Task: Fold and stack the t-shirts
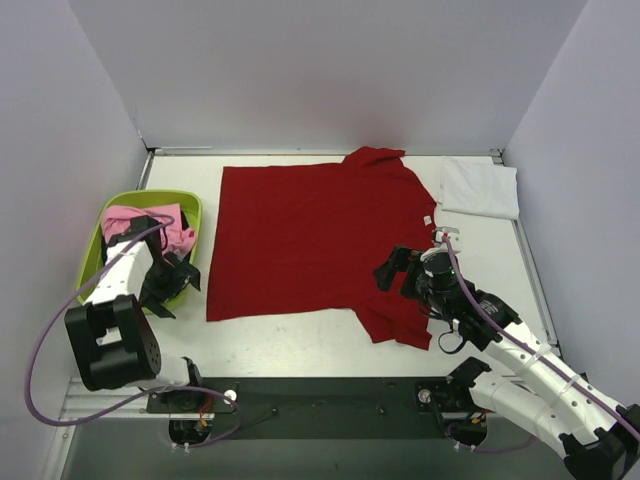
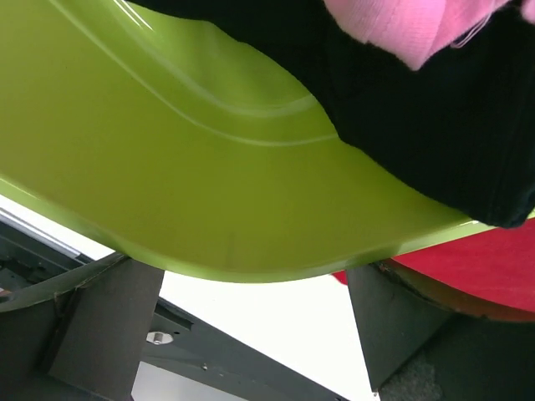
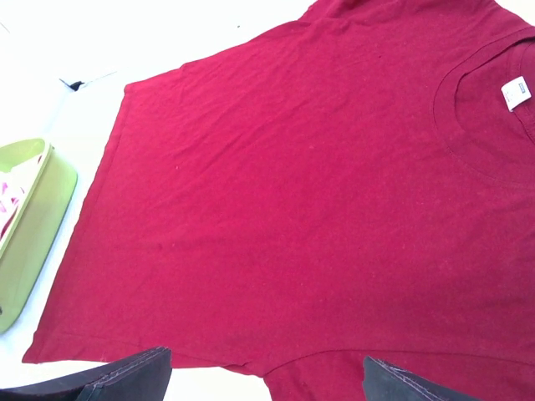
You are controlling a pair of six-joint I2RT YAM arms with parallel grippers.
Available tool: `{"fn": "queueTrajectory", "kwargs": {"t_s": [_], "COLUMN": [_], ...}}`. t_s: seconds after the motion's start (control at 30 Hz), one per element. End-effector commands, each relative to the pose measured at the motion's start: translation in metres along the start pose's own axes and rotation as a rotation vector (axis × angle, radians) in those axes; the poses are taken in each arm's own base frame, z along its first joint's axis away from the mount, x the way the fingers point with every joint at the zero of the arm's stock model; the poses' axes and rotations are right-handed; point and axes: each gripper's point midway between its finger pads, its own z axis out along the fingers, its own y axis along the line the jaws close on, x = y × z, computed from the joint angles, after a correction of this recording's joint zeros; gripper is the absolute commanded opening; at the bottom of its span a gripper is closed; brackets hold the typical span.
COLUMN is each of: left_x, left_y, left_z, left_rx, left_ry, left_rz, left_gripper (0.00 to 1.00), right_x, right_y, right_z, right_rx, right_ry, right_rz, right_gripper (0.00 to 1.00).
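Observation:
A deep red t-shirt [image 1: 300, 240] [image 3: 318, 192] lies spread flat across the middle of the table, collar to the right. At the back right rests a folded white t-shirt [image 1: 480, 187]. A pink t-shirt [image 1: 150, 222] [image 2: 401, 25] and a black t-shirt [image 2: 435, 125] lie bunched in the lime-green tub [image 1: 193, 215] [image 2: 209, 167]. My left gripper [image 1: 172, 283] [image 2: 251, 334] is open, empty, just outside the tub's near right rim. My right gripper [image 1: 395, 270] [image 3: 267, 380] is open and empty above the red shirt, near its front sleeve [image 1: 400, 325].
The tub stands at the left wall; its edge also shows in the right wrist view [image 3: 33, 217]. White walls close in the table on three sides. A dark rail [image 1: 330, 395] runs along the near edge by the arm bases.

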Motion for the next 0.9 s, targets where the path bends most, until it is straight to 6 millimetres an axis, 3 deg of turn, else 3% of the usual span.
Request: {"fn": "queueTrajectory", "kwargs": {"t_s": [0.0,0.07,0.27,0.6,0.83,0.87], "left_x": [-0.079,-0.099,-0.141,-0.184,-0.213,-0.222], "left_y": [-0.027,-0.039,-0.071,-0.116,-0.151,-0.161], "left_z": [-0.004,-0.011,-0.01,0.03,0.038,0.031], "left_rx": [0.014,0.029,0.041,0.041,0.106,0.136], "left_ry": [-0.189,-0.222,-0.245,-0.21,-0.214,-0.238], "left_rz": [-0.003,0.001,0.036,0.064,0.059,0.054], "left_gripper": [0.96,0.96,0.95,0.95,0.95,0.94], "right_x": [-0.005,-0.005,-0.006,-0.002,-0.003,-0.003], "right_y": [0.002,0.001,0.002,-0.003,-0.007,-0.007], "right_z": [0.0,0.0,0.0,0.002,0.001,0.001], "right_rx": [-0.008,-0.004,-0.001,0.032,0.06,0.063], "right_ry": [-0.024,-0.024,-0.023,0.006,0.01,0.011], "right_rz": [-0.004,-0.002,0.001,-0.024,-0.037,-0.04], "right_gripper": [1.0,1.0,1.0,1.0,1.0,1.0]}}
